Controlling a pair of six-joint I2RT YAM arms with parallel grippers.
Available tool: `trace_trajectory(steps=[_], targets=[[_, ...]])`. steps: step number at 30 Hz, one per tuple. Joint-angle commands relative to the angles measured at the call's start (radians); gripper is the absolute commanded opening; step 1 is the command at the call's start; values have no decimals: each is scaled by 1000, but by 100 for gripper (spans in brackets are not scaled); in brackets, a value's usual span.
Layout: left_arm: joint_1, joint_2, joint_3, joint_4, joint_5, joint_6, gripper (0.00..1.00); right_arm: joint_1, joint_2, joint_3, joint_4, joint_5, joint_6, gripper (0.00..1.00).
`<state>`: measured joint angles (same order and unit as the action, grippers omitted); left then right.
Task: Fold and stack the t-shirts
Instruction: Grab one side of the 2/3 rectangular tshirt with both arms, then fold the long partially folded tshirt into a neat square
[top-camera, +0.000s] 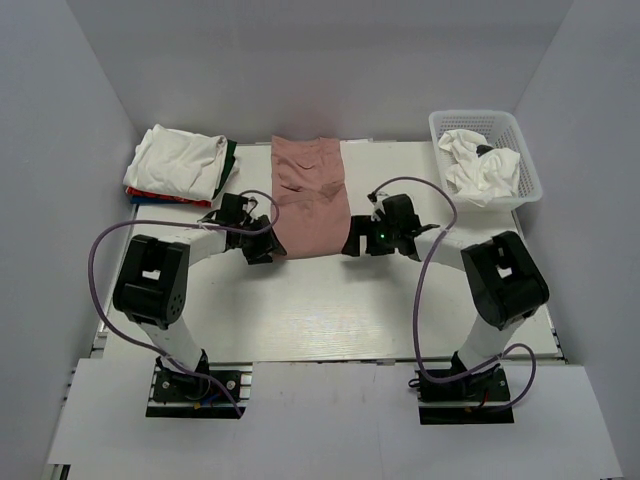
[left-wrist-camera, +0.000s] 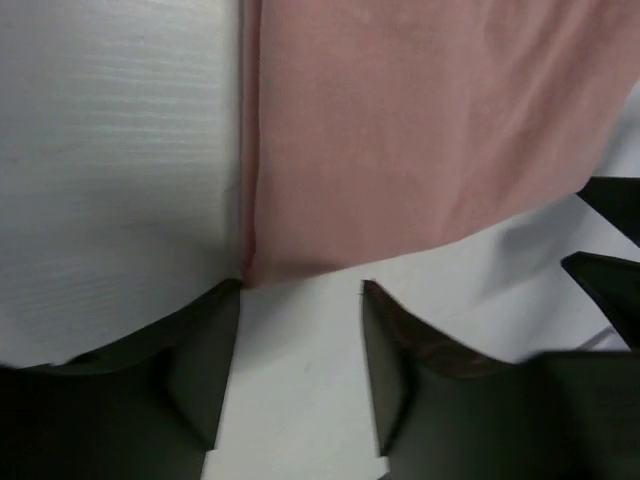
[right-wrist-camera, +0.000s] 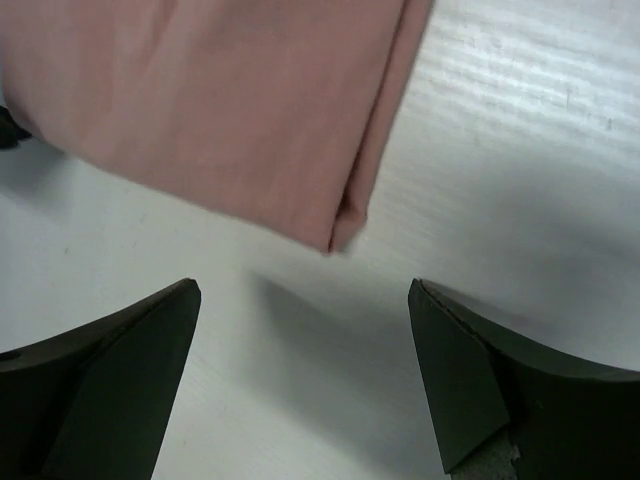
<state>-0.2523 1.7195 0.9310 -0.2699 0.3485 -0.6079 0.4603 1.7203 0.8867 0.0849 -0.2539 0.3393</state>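
White bench (top-camera: 320, 310). The pink t-shirt (top-camera: 310, 195) lay at its centre, folded into 1 long strip. Long axis ran near-to-far: near short edge pointed at the arm bases, far end reached the back edge. The folded stack (top-camera: 180, 165) sat far left, white on top, with red, blue and dark green edges showing. The basket (top-camera: 470, 117) at far right held 1 crumpled white shirt (top-camera: 480, 170). The left claw (left-wrist-camera: 300, 340) was at the strip's near-left corner, partly open, gripping nothing. The right claw (right-wrist-camera: 305, 330) was at the near-right corner, wide open and empty, with the corner just ahead of its tips.
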Motion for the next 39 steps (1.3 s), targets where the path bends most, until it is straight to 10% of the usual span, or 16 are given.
trace_trajectory(steps=[1, 8, 17, 31, 39], targets=[[-7, 40, -1, 18, 15, 19, 56, 0, 71, 43, 84, -82, 9, 90], [-7, 86, 20, -6, -17, 19, 0, 0, 168, 115, 82, -88, 30, 64], [-7, -53, -47, -6, 18, 19, 0, 1, 38, 11, 20, -119, 30, 0], [-70, -786, -210, -236, 55, -20, 0, 26, -490, -55, -523, -306, -92, 0], [-70, -719, -133, -80, -41, -10, 0, 18, -482, 40, -471, -245, -22, 0]])
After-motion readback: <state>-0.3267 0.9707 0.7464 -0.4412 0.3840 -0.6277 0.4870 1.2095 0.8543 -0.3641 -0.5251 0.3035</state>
